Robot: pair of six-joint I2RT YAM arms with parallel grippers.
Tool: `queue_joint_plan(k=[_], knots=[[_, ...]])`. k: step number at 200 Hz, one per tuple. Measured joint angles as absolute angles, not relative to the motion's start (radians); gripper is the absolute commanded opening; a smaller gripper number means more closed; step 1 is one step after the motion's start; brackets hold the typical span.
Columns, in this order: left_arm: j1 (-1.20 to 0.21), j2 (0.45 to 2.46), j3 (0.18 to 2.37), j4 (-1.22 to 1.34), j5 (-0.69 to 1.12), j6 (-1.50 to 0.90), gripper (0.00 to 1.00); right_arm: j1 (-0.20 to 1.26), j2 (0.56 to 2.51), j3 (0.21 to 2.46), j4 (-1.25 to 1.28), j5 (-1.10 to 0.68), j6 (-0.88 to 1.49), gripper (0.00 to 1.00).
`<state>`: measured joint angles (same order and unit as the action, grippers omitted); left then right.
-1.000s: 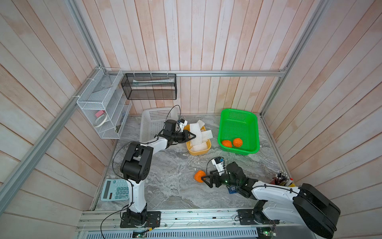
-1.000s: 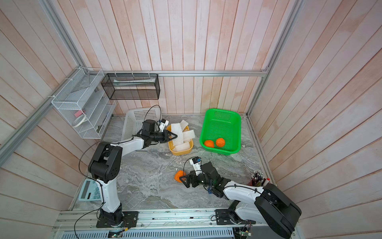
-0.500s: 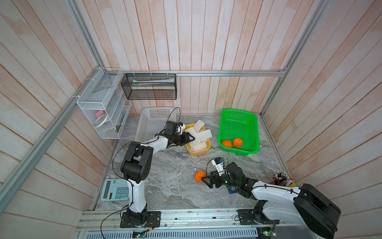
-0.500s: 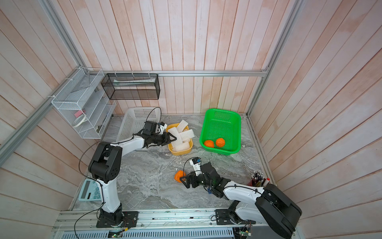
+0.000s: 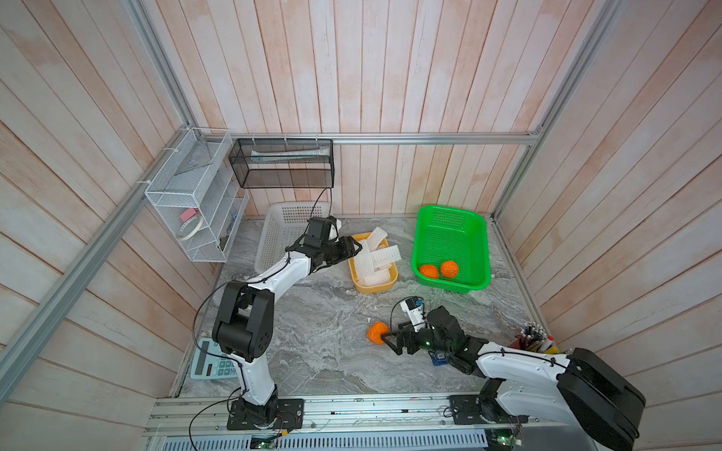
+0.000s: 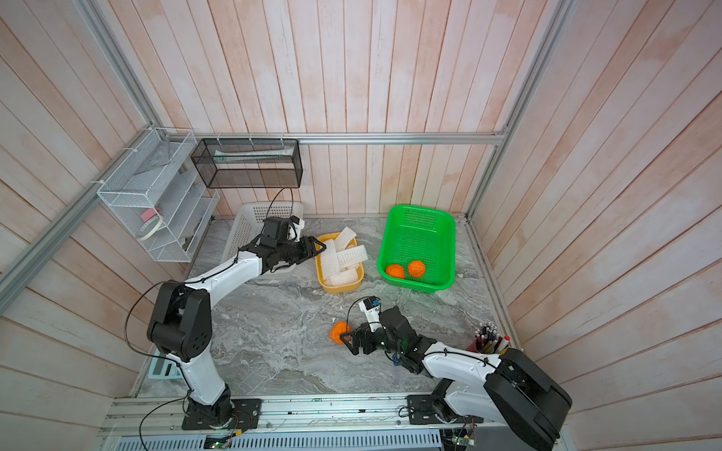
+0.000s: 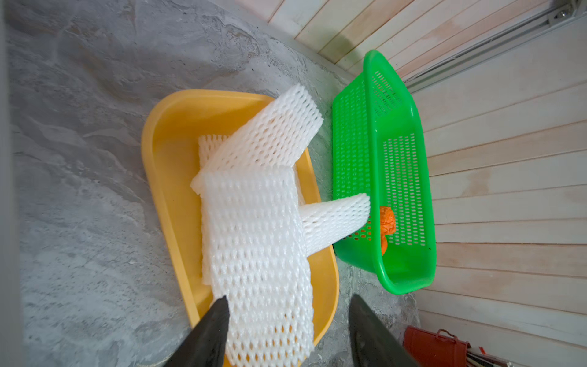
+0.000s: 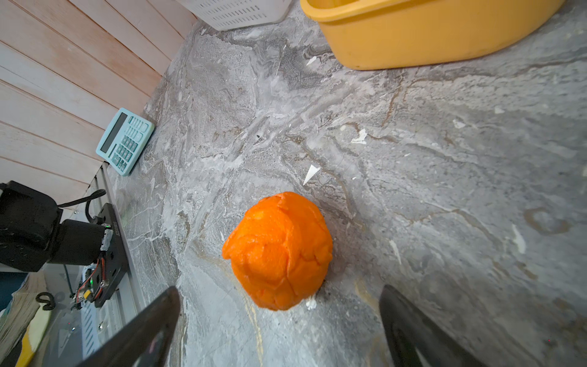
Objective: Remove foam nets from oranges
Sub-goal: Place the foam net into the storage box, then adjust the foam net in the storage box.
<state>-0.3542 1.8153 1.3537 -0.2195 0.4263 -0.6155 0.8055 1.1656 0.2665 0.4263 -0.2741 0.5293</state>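
Several white foam nets [image 5: 375,257] [image 6: 342,257] [image 7: 257,222] lie piled in a yellow tub [image 5: 373,289] [image 7: 165,165]. My left gripper [image 5: 353,248] [image 7: 289,298] is open at the tub's back-left rim, and the end of the top net lies loose between its fingers. One bare orange [image 5: 377,332] [image 6: 339,332] [image 8: 279,251] sits on the marble table. My right gripper [image 5: 386,340] [image 8: 279,289] is wide open just to the right of the orange, not touching it. Two more bare oranges [image 5: 428,270] [image 5: 449,268] lie in a green basket [image 5: 449,230] [image 7: 400,178].
A white perforated basket [image 5: 281,230] stands behind my left arm. A calculator [image 5: 207,365] [image 8: 125,141] lies at the front left, and a pen holder [image 5: 531,339] at the front right. Wire racks [image 5: 191,203] and a black mesh box [image 5: 281,164] hang on the walls.
My left gripper has opened and let go of a foam net, which now lies in the yellow tub. It has also drawn back a little. The right arm has barely moved.
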Motion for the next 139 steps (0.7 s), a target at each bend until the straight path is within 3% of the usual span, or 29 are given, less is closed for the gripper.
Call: queue_joint_plan(k=[73,139], knots=[[-0.384,1.799,1.356,-0.228,0.410,-0.639,0.31,0.807,1.124,0.266,0.406,-0.262,0.531,0.97],[-0.435,1.911,1.359,-0.044,0.524,-0.677,0.24,0.810,1.123,0.266,0.399,-0.252,0.533,0.98]])
